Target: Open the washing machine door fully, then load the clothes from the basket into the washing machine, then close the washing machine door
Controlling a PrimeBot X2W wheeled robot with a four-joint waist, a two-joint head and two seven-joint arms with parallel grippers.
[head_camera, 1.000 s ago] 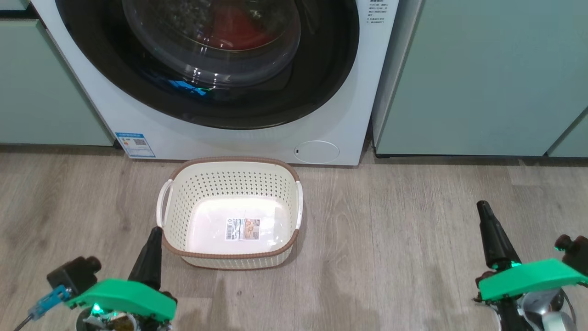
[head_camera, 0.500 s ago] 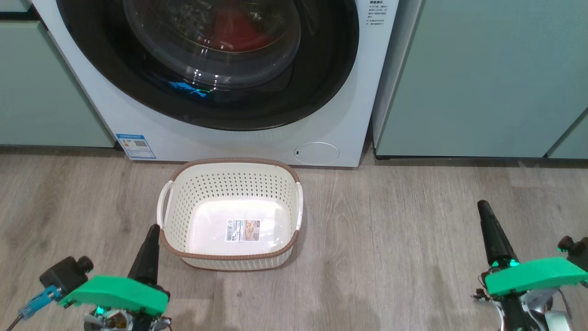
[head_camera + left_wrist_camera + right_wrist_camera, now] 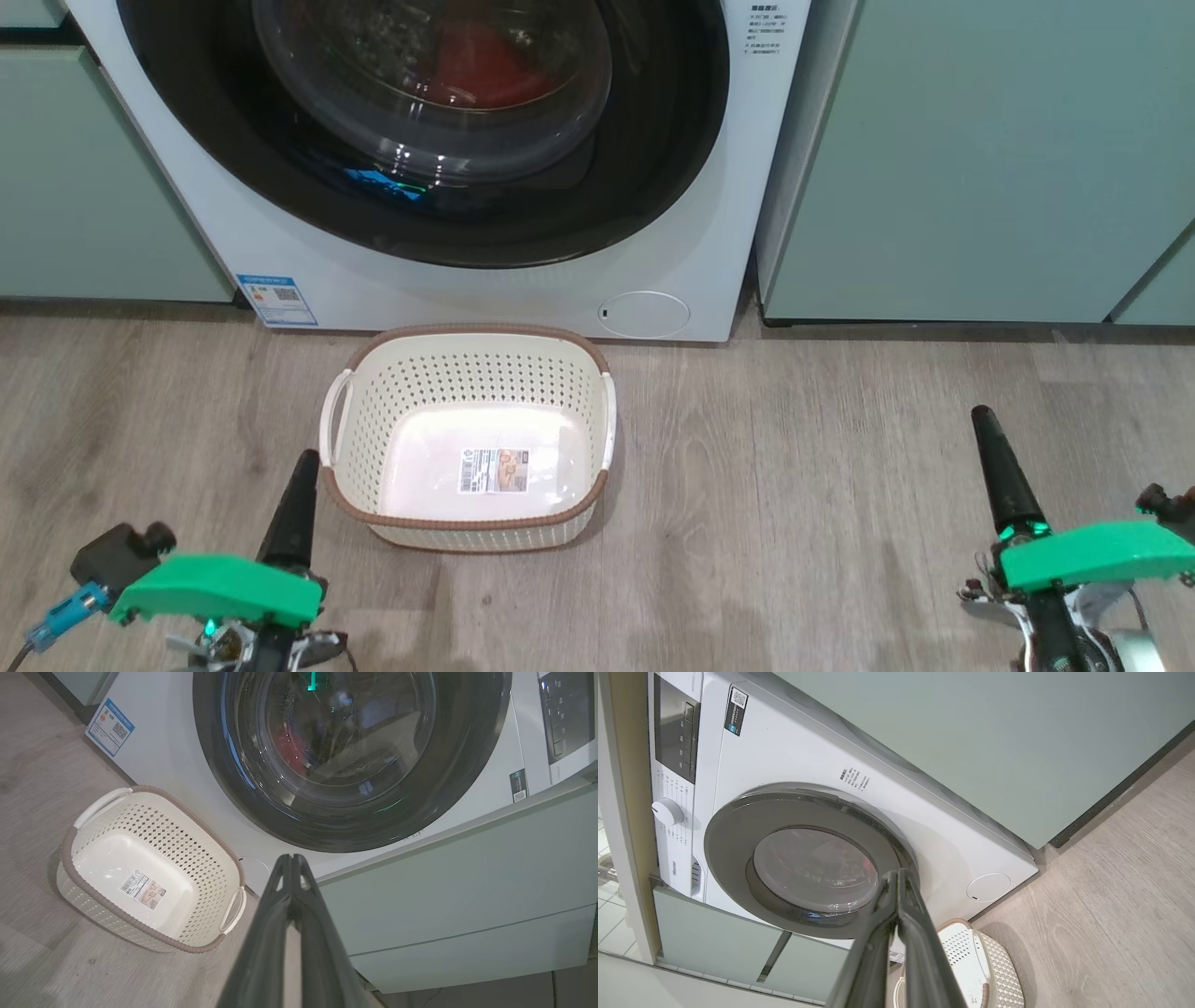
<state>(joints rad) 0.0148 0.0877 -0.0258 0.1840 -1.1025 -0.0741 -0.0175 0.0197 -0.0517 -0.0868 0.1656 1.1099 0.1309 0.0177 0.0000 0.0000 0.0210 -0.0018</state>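
The washing machine (image 3: 523,294) stands with its washing machine door (image 3: 653,140) shut flat against the front; its black rim (image 3: 467,765) and glass bowl also face the right wrist view (image 3: 733,826). Behind the glass lie the red clothes (image 3: 481,65), a red patch in the left wrist view (image 3: 289,749). On the floor in front, the basket (image 3: 467,373) holds nothing but its label sticker (image 3: 493,469). My left gripper (image 3: 304,459) hangs shut beside the basket's near left corner, touching nothing. My right gripper (image 3: 980,413) is shut over bare floor far to the right.
Pale green cabinets (image 3: 980,159) flank the washer on both sides. A round filter cap (image 3: 644,315) and a blue sticker (image 3: 276,299) mark the washer's lower front. Wood-look floor (image 3: 794,485) stretches between the basket and my right gripper.
The whole picture has slid down slightly, so the camera moved. Both grippers sit a little higher in the view, the left one also slightly further left. Door and basket are unchanged.
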